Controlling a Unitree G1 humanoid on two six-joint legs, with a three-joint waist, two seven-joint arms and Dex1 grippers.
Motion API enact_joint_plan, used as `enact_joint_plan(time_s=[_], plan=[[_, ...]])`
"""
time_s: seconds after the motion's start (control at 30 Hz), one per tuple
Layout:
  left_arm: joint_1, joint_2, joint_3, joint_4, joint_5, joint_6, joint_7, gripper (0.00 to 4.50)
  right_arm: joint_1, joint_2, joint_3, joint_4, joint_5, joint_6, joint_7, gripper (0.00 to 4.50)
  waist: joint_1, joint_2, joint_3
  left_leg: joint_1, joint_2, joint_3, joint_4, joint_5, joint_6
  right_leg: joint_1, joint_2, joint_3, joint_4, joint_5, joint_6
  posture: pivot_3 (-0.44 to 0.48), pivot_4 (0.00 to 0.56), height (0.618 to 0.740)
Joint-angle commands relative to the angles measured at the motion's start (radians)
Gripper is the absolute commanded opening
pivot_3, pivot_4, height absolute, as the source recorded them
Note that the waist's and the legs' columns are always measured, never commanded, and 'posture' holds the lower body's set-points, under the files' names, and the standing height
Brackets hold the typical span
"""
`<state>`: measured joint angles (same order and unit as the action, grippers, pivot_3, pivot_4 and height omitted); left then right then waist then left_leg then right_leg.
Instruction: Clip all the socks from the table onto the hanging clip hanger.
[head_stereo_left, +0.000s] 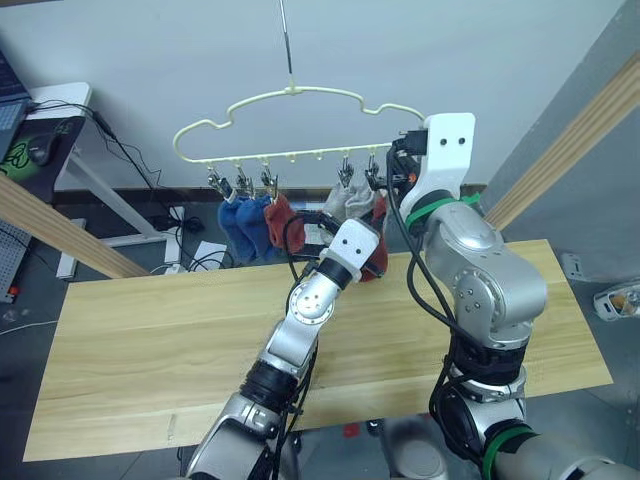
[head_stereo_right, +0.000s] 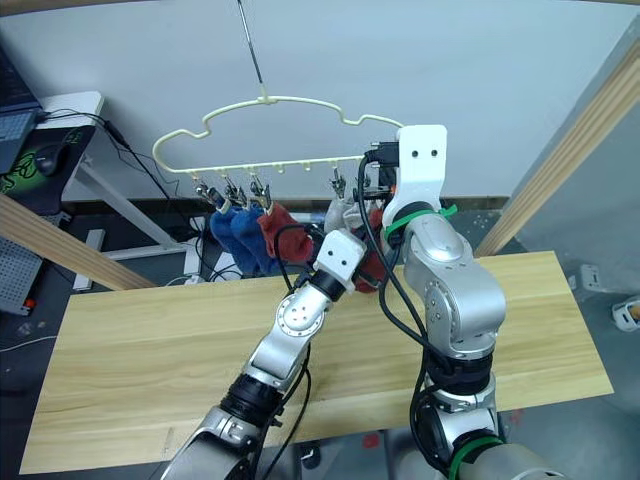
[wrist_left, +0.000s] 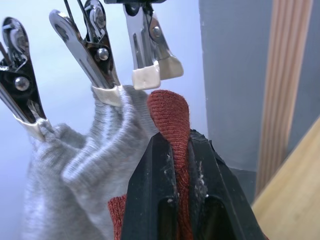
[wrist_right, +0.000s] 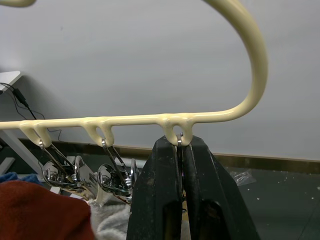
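The pale-yellow clip hanger (head_stereo_left: 290, 93) hangs by a thin hook above the far edge of the wooden table (head_stereo_left: 150, 340). Two blue socks (head_stereo_left: 245, 225) and a rust red sock (head_stereo_left: 279, 215) are clipped at its left, two grey socks (wrist_left: 95, 150) further right. My left gripper (wrist_left: 175, 137) is shut on another red sock (wrist_left: 170, 115), whose cuff sits just under the last clip (wrist_left: 150, 70). That clip's white tips stand slightly apart. My right gripper (wrist_right: 180, 142) is shut on the top of that clip, right under the hanger bar (wrist_right: 100, 121).
Slanted wooden beams stand at the left (head_stereo_left: 60, 230) and at the right (head_stereo_left: 570, 140). A white desk (head_stereo_left: 60, 100) with cables under it is at the back left. A grey wall lies behind the hanger.
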<state>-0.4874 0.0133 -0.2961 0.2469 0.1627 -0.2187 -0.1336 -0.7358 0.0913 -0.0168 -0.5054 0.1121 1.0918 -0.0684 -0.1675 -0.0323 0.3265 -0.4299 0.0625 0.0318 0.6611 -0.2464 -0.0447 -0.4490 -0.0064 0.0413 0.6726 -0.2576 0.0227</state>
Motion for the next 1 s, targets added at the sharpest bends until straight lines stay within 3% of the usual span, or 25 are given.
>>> enact_joint_plan(time_s=[0.03,0.4,1.0], plan=[[-0.019,-0.016,-0.002,0.026,0.026,-0.072,0.025,0.01,-0.017,0.008,-0.007,-0.055,0.012,0.008,-0.005,0.0,-0.004,0.0,0.0,-0.001,0.0,0.0,0.0,0.0,0.0,-0.001,0.0,0.0,0.0,0.0,0.0,-0.33,0.323,0.74],[-0.057,-0.034,-0.007,0.073,0.078,-0.113,0.063,0.01,-0.005,0.021,-0.001,-0.065,0.01,0.028,-0.012,0.0,-0.02,0.0,0.0,-0.002,0.0,0.0,0.0,0.0,0.0,-0.002,-0.001,-0.001,0.0,0.0,0.001,-0.329,0.322,0.74],[-0.061,-0.028,-0.012,0.08,0.08,-0.086,0.023,0.01,0.012,0.007,0.021,-0.062,0.001,0.011,-0.004,0.0,-0.028,0.0,0.0,-0.002,0.0,0.0,0.0,0.0,0.0,-0.002,-0.001,-0.001,0.001,0.0,0.001,-0.328,0.314,0.74]])
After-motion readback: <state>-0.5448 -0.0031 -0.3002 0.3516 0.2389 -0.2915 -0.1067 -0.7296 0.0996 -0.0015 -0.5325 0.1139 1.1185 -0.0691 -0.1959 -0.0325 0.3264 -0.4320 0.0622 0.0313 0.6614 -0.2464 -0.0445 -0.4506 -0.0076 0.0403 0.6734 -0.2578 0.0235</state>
